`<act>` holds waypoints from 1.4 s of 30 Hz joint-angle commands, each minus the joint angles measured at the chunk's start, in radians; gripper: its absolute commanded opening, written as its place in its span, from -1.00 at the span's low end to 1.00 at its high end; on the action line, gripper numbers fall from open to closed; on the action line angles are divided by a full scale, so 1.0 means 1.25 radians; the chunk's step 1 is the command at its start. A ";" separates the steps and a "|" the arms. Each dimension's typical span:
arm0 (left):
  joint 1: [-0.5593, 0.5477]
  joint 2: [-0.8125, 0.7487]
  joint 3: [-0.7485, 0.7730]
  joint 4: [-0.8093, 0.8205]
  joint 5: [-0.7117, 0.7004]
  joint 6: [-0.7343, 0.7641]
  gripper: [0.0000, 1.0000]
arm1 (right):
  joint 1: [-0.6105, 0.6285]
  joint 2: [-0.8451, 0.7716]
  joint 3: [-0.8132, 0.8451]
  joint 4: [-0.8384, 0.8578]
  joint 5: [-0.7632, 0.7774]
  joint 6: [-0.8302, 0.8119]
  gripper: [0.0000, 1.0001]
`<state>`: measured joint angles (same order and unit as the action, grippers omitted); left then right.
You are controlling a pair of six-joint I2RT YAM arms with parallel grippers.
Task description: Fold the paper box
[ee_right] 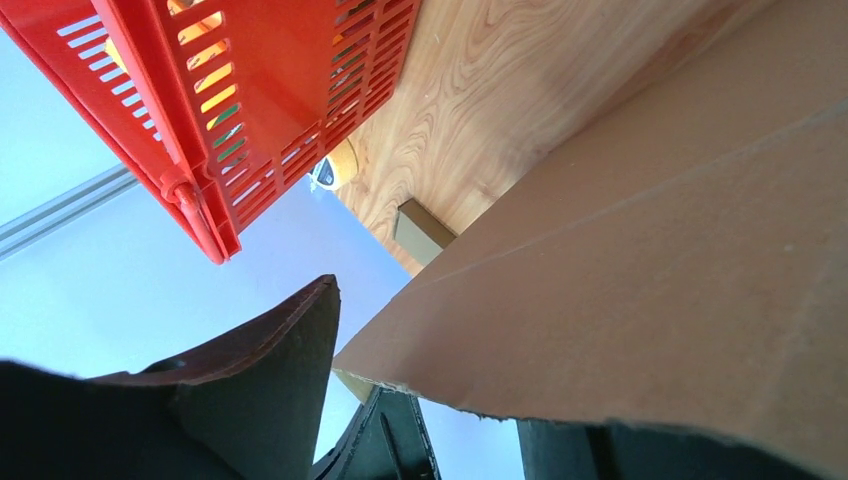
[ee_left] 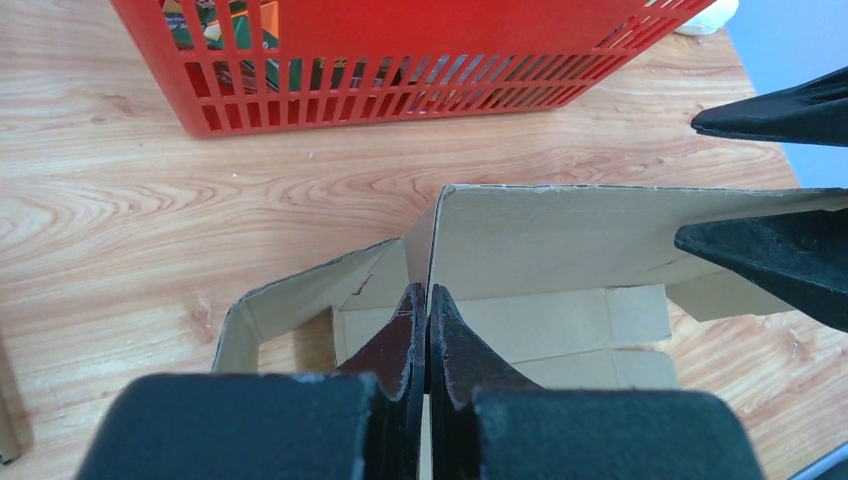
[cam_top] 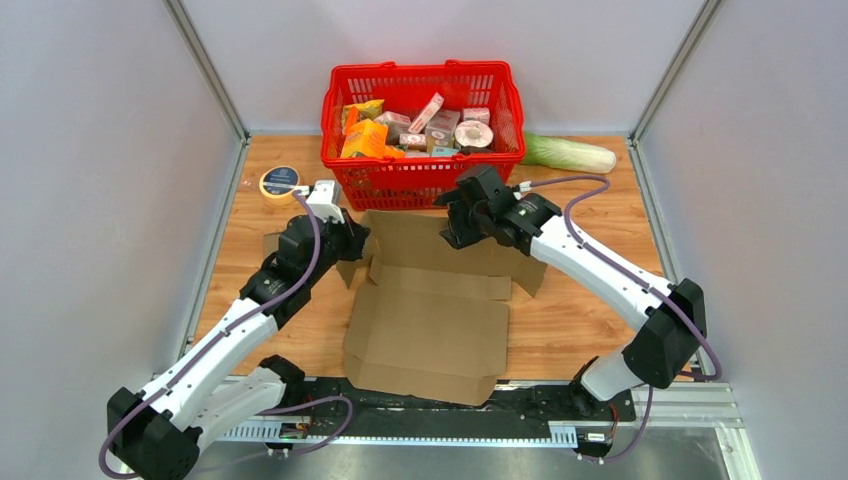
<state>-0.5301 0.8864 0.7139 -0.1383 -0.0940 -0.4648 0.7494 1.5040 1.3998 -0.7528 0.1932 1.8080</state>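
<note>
Wooden surface [cam_top: 590, 320] is carrying everything. The red plastic mesh basket [cam_top: 420, 182] is sitting at its far edge, packed w/ groceries.

The brown cardboard box blank [cam_top: 430, 330] is lying just on the near side of the basket, mostly flat. Its long axis is running from the basket toward the arm bases. Its rear panel is standing up, parallel to the basket's front wall, w/ only a narrow strip of bare wood between them.

Left gripper [ee_left: 421, 295] is sitting near the basket's front-left corner, clenched. Judging by the left wrist view, it is pinching the box at the seam where the rear panel meets the small side flap.

Right gripper [ee_left: 690, 182] is hovering near the basket's front-right part, released. Its jaws are straddling the rear panel's top edge, one finger on each face, w/ a gap showing on the basket side.

Key relation: the panel edge is running between the right fingers, so that arm is nearer the free end and probably only needs to clamp. Room toward the basket is looking tight, while the near side is offering far more space for swinging the panel.
</note>
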 commanded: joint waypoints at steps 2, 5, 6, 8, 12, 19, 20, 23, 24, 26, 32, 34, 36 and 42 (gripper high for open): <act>-0.007 -0.001 -0.010 0.016 0.021 -0.020 -1.00 | -0.003 -0.014 -0.025 0.070 -0.009 0.019 0.15; -0.007 0.000 -0.013 0.017 0.022 -0.023 -1.00 | -0.004 -0.013 -0.039 0.082 -0.013 0.018 -0.10; -0.007 0.000 -0.013 0.016 0.024 -0.023 -1.00 | -0.004 -0.013 -0.047 0.088 -0.017 0.022 -0.16; -0.007 -0.001 -0.010 0.010 0.033 -0.021 -1.00 | -0.006 -0.018 -0.073 0.106 -0.031 0.026 -0.27; -0.008 0.005 -0.013 0.010 0.057 -0.021 -0.95 | -0.008 -0.024 -0.107 0.150 -0.048 0.020 -0.39; -0.008 -0.018 -0.037 0.006 0.099 -0.034 -0.33 | -0.010 -0.068 -0.246 0.322 -0.096 -0.046 -0.79; -0.008 -0.030 -0.039 -0.003 0.100 -0.034 -0.28 | -0.010 -0.075 -0.264 0.355 -0.096 -0.052 -0.83; -0.008 -0.098 -0.039 -0.077 0.089 -0.031 -0.14 | -0.012 -0.089 -0.313 0.394 -0.103 -0.057 -0.84; -0.007 -0.145 -0.040 -0.098 0.088 -0.028 -0.08 | -0.013 -0.095 -0.320 0.396 -0.102 -0.058 -0.84; -0.007 -0.201 -0.050 -0.164 0.081 -0.029 -0.04 | -0.019 -0.100 -0.334 0.401 -0.101 -0.065 -0.82; -0.007 -0.384 -0.100 -0.259 0.126 -0.142 -0.32 | -0.040 -0.107 -0.348 0.422 -0.112 -0.065 -0.81; -0.008 -0.375 -0.140 -0.217 0.184 -0.181 -0.68 | -0.047 -0.107 -0.352 0.424 -0.114 -0.059 -0.82; -0.015 -0.324 -0.179 -0.183 0.255 -0.202 -0.90 | -0.051 -0.111 -0.357 0.432 -0.120 -0.058 -0.83; -0.118 -0.256 -0.279 -0.031 0.170 -0.267 -0.99 | -0.071 -0.129 -0.386 0.467 -0.123 -0.039 -0.85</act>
<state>-0.6167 0.5373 0.4080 -0.3153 0.1455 -0.7185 0.6769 1.3804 0.9588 -0.1734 0.0341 1.7653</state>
